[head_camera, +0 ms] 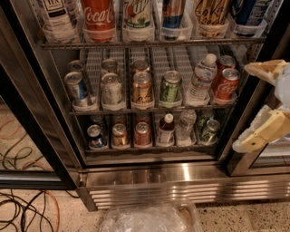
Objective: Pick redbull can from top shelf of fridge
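Observation:
The redbull can (pixel 173 12), slim and blue-and-silver with a red mark, stands on the top shelf (pixel 149 44) of the fridge (pixel 181 179), in a clear holder right of centre. Its top is cut off by the frame edge. It has a Coca-Cola bottle (pixel 98 16) and a pale bottle (pixel 137 13) to its left, and a gold can (pixel 211 13) to its right. My gripper (pixel 259 105) is at the right edge of the view, in front of the right door frame at middle-shelf height. It is open and empty, well below and right of the can.
The middle rack holds small cans, a water bottle (pixel 200 79) and red cola cans (pixel 225 84). The lower rack holds more small cans and bottles. A black door frame (pixel 27 122) stands on the left. Cables (pixel 22 208) lie on the floor, and a clear plastic bin (pixel 149 217) sits at the bottom.

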You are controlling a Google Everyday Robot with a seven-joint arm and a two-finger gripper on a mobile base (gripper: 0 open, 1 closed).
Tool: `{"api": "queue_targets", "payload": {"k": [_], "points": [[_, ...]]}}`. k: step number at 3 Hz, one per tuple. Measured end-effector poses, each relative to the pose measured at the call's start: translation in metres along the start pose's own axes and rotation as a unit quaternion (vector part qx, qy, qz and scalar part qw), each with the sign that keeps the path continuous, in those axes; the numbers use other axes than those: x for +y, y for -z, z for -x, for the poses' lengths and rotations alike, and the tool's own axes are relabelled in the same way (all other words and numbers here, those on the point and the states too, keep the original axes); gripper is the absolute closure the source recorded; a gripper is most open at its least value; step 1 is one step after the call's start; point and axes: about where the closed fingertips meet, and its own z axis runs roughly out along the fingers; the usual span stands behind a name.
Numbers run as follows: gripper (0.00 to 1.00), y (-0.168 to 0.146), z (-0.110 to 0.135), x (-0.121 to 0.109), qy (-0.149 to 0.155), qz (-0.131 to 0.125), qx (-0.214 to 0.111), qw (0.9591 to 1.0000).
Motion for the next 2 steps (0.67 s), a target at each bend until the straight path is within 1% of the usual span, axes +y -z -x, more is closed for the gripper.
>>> {"api": "queue_targets", "payload": {"k": [1,2], "points": [[0.0,-0.006,0.033,0.005,0.018,-0.002,-0.064,0.9978],[0.0,-0.008,0.065,0.01,0.019,-0.007,-0.124,0.9921]]}}
